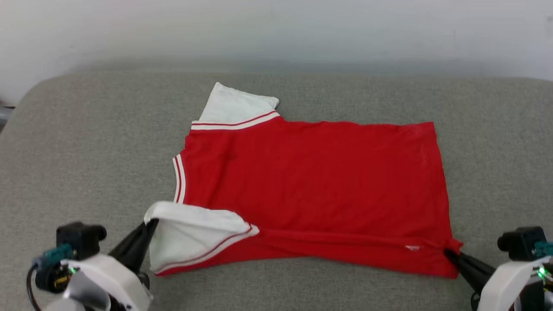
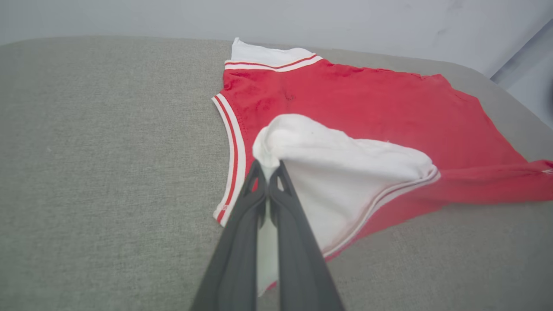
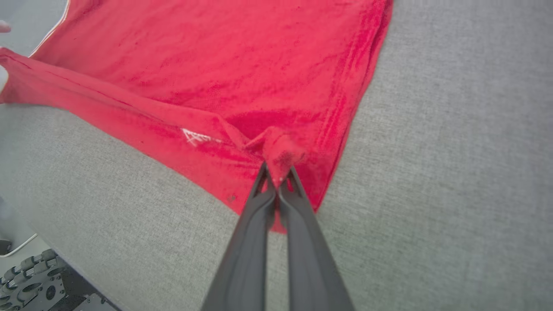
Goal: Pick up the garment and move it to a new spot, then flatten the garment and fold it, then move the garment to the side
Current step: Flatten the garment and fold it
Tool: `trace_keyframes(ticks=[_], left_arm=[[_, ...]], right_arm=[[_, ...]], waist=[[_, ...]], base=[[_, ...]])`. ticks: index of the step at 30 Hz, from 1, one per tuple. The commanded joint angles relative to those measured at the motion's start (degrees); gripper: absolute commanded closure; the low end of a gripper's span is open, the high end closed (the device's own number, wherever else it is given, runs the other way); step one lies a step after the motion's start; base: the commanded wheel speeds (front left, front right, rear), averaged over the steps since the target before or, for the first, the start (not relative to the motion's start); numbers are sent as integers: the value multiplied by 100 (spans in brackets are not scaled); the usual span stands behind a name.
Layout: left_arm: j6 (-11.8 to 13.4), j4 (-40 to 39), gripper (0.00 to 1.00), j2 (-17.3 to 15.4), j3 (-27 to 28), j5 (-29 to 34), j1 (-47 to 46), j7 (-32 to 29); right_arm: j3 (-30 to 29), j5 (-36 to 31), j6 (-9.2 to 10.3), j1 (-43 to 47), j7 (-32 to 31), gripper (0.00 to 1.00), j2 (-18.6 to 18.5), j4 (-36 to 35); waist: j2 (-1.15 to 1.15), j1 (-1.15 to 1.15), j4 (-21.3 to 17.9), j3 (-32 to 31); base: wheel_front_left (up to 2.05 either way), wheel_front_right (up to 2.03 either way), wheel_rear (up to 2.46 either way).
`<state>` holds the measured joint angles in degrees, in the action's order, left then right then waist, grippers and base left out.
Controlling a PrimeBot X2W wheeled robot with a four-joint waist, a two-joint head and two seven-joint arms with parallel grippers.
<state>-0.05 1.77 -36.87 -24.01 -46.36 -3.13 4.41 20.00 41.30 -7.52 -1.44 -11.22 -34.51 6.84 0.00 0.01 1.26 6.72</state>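
Locate the left gripper (image 1: 151, 222) at the lower left of the head view. Its two dark fingers are pressed together on the outer end of the near white sleeve (image 1: 194, 233). The left wrist view confirms this, with white cloth caught between the tips and bunched above them. The pinched sleeve is raised and turned inward over the near edge of the garment (image 1: 311, 181). Just beyond it, note the striped neck trim (image 1: 178, 179), which faces left. The far white sleeve (image 1: 233, 108) lies flat, pointing toward the wall (image 1: 276, 30). The garment rests near the centre of the grey cushioned surface (image 1: 86, 151), spread sideways with the collar end to your left and the hem to your right. Its upper face is plain red. Along the near edge a ridge of cloth runs from the held sleeve to the right corner, and a small white label (image 1: 412, 248) sits on it close to that corner. At the lower right, the right gripper (image 1: 449, 252) is clamped on the near hem corner. The right wrist view shows a pucker of red cloth gripped between its closed tips. In the lower left corner of that view, a roller wheel (image 3: 26, 289) appears below the cushion edge.
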Motion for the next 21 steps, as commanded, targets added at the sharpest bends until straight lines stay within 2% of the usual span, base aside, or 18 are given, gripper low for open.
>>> trace_keyframes(ticks=[1,8,21], left_arm=[[-92,150,100,-9,-10,33,-350,-75],[-364,813,100,62,-123,128,-1220,-260],[-652,1978,100,277,-442,222,-2174,-188]], right_arm=[[28,61,7,-223,-71,100,33,-23],[162,164,7,-867,-291,100,30,124],[538,107,7,-2019,-301,100,-17,718]], waist=[[0,-1,-76,159],[0,-1,-201,576],[0,-1,-239,1077]], base=[[0,0,0],[0,0,0],[0,0,0]])
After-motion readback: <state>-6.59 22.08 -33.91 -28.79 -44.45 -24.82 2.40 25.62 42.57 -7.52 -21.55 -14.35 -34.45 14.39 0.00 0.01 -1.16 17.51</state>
